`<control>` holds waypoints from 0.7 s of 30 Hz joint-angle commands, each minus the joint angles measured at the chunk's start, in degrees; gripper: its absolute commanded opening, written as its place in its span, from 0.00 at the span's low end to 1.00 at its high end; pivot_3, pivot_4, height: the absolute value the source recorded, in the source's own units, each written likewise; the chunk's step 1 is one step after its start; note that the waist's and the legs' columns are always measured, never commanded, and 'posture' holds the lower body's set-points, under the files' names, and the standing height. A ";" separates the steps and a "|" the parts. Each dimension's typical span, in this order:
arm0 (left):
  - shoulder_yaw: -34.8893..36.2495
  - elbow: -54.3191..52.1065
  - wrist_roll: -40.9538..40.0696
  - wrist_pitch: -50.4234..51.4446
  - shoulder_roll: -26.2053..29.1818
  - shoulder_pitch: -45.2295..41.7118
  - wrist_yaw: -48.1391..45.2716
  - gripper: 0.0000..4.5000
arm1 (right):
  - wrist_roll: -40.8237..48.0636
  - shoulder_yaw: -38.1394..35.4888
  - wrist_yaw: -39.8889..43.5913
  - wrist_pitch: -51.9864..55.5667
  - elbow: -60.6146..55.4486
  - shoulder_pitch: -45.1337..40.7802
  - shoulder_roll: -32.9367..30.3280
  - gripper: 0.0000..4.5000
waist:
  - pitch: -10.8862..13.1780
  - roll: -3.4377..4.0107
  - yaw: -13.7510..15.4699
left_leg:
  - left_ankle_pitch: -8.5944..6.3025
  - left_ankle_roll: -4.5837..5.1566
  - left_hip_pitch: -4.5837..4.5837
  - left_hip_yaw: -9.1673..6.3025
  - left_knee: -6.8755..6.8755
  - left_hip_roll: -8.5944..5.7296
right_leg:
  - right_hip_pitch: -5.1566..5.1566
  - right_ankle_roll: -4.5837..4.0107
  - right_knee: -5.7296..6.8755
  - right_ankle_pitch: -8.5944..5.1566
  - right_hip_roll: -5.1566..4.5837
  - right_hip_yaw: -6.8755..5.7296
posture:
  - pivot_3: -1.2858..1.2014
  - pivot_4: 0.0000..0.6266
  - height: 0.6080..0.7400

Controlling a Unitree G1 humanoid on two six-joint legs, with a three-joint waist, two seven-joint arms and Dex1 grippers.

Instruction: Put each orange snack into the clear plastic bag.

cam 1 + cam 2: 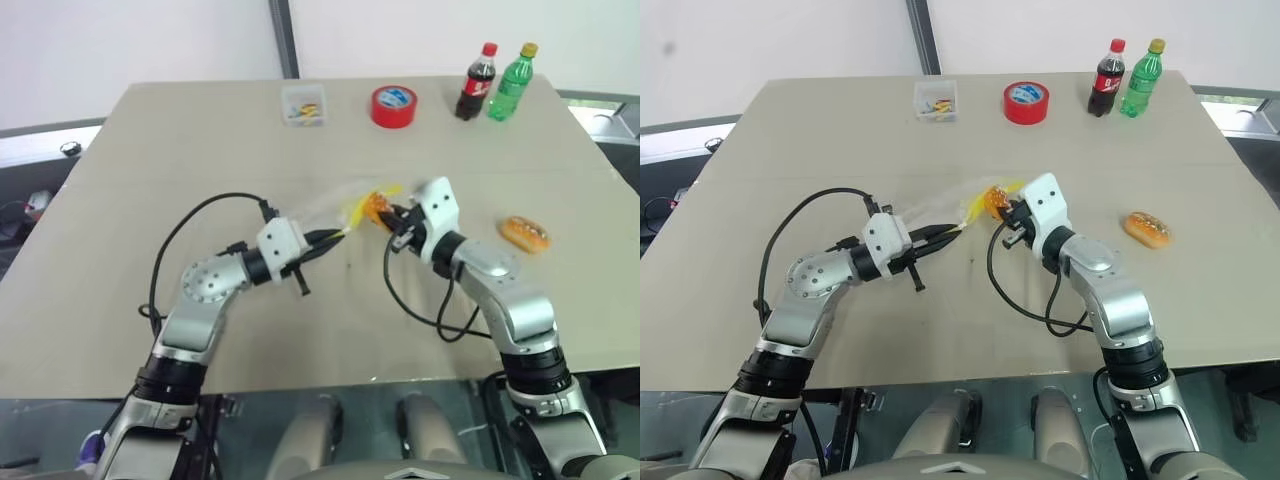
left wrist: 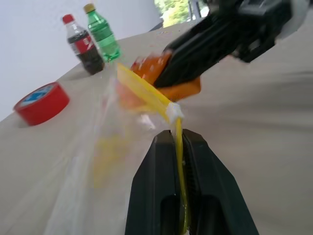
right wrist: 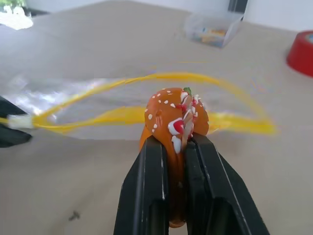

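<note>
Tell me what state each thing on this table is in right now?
Clear plastic bag with yellow strip: mouth open, edge pinched by left hand.
Round orange snack: gripped by right hand, at bag's mouth.
Elongated orange snack: lying loose on table.
Red tape roll: lying flat.
Cola bottle, green bottle: upright, capped.

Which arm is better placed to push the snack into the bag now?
The right: its fingers already grip the round snack at the bag mouth; the left gripper holds the bag's yellow strip.
</note>
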 commanded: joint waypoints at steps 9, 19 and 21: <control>0.80 -0.85 0.58 -0.94 2.87 1.58 -0.54 0.00 | 10.19 -6.61 5.64 2.84 -2.98 -1.37 -4.04 0.00 | 0.00 0.00 0.38 | -0.02 0.03 -0.01 -0.04 -0.01 -0.01 | 0.02 0.00 -0.03 0.00 -0.02 -0.04 | 0.52 0.24 1.00; 0.00 -0.21 0.28 -2.47 3.92 1.56 -5.18 0.00 | 24.98 -16.81 -4.49 20.10 0.09 -4.60 7.43 0.00 | 0.00 0.01 0.22 | -0.01 0.02 0.00 -0.04 -0.03 0.02 | 0.00 0.00 -0.02 0.00 0.00 -0.02 | 0.52 0.24 1.00; 0.11 -0.44 0.19 -2.27 4.11 1.63 -5.59 0.00 | 28.86 -20.20 -6.28 23.39 0.75 -5.33 8.72 0.00 | 0.01 0.02 0.47 | -0.02 0.03 -0.02 -0.05 -0.02 -0.02 | 0.01 0.00 -0.03 0.00 -0.04 -0.04 | 0.52 0.24 1.00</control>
